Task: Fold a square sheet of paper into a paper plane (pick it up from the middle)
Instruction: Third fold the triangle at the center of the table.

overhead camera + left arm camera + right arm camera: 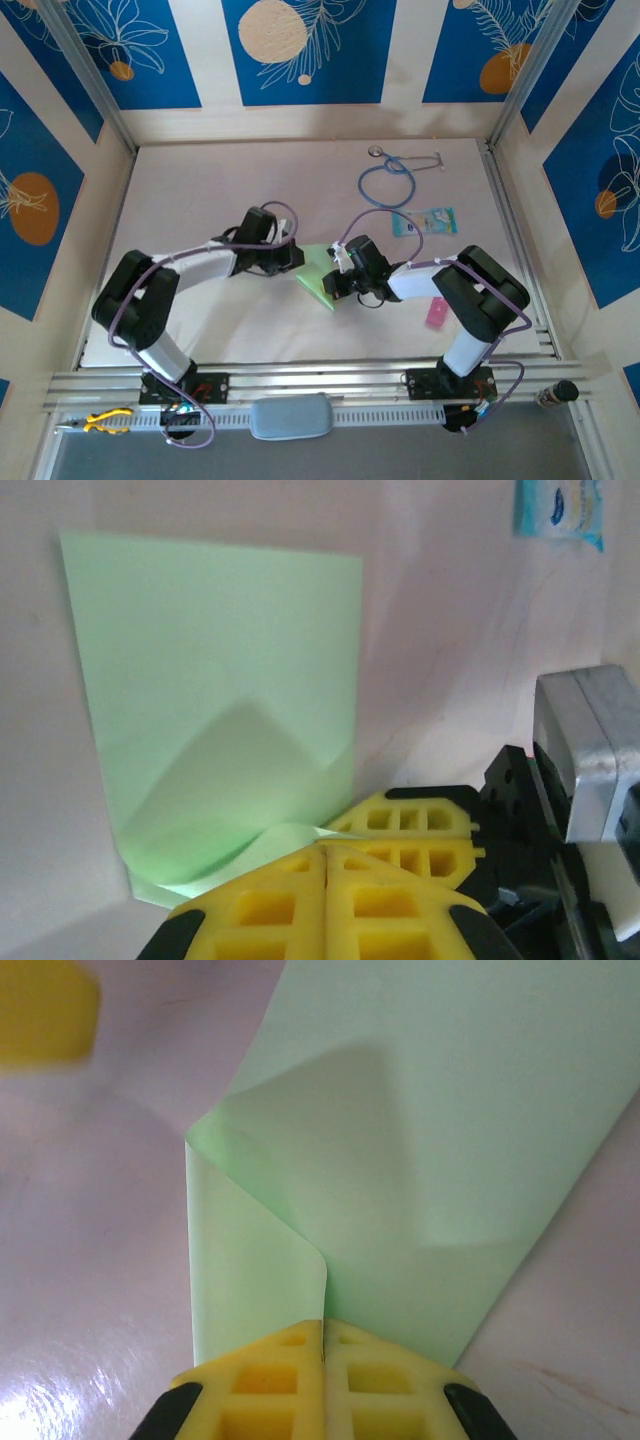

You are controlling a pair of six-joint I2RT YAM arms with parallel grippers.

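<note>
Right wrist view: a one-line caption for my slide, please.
Shut fingers pinch the curled-up edge of the light-green paper sheet above the table.

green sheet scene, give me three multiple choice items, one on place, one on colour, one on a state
1. Where on the table is the stethoscope? A at the near edge; B toward the far edge; C dead centre.
2. What colour is the square sheet of paper? A pink; B white; C light green.
3. How is the right gripper? A wide open; B shut on the sheet's curled edge; C shut on the stethoscope.
Key: 1 B, it lies beyond the sheet. 2 C, green in every view. 3 B, its jaws meet on the paper edge.
</note>
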